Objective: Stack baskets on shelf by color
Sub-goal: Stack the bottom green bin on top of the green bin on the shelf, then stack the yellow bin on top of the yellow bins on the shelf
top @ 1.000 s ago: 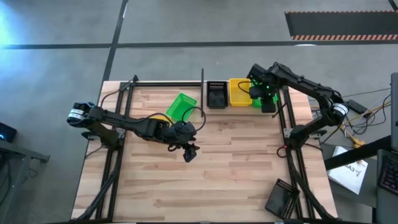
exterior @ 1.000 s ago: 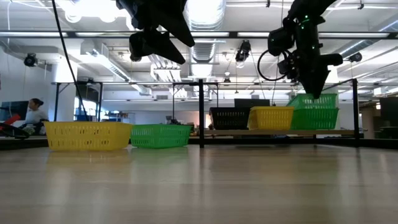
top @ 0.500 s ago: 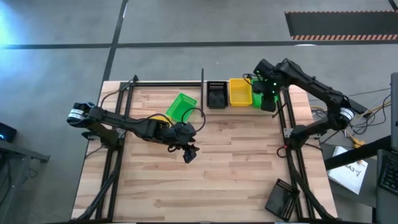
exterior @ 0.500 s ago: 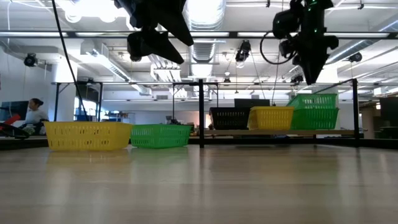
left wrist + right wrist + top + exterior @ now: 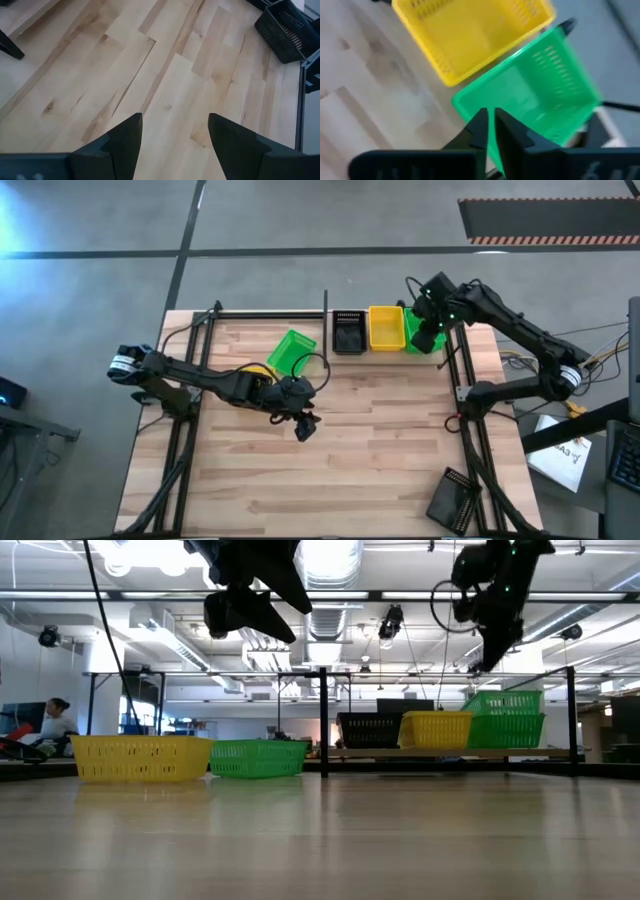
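On the butcher-block tabletop [image 5: 340, 440], right gripper [image 5: 428, 340] is hovering, jaws closed and empty, over the green mesh baskets [image 5: 415, 330] stacked on the pale wooden shelf [image 5: 440, 752], risking nudging them off; left gripper [image 5: 305, 425] is idling open mid-table.

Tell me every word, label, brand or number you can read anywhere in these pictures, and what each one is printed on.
Nothing here can be read.
White sheet of paper off the table's right edge, high view: it carries a dark mark, too small to read.
Red-and-white striped strip on the grey floor: a pattern only, no words.
Green, yellow and black plastic mesh baskets on the pale wooden shelf: no labels visible.
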Controlling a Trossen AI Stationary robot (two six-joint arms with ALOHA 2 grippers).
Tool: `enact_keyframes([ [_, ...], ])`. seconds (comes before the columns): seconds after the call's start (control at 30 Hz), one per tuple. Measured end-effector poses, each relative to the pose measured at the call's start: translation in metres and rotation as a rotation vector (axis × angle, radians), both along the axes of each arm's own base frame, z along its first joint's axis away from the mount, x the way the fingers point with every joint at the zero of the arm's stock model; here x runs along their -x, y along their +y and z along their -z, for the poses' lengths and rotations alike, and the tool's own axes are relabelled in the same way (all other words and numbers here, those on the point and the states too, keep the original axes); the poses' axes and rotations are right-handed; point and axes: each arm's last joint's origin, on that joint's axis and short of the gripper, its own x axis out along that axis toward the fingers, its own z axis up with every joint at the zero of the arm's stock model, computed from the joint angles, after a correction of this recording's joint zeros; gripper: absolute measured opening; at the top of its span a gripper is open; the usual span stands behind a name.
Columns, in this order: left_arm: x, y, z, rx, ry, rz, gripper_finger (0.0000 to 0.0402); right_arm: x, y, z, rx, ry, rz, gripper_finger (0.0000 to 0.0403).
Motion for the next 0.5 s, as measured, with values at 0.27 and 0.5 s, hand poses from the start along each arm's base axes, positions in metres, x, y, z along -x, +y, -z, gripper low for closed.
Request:
enact_keyframes([
  [0.27,-0.001,0.000,-0.001,0.003,-0.009,-0.001,0.0212,-0.004,-0.006,0.045,-0.121,0.078,0.018,0.0009],
  [0.5,-0.001,0.000,-0.003,0.008,-0.012,-0.004,0.0212,-0.006,-0.010,0.044,-0.084,0.062,0.045,0.0008],
])
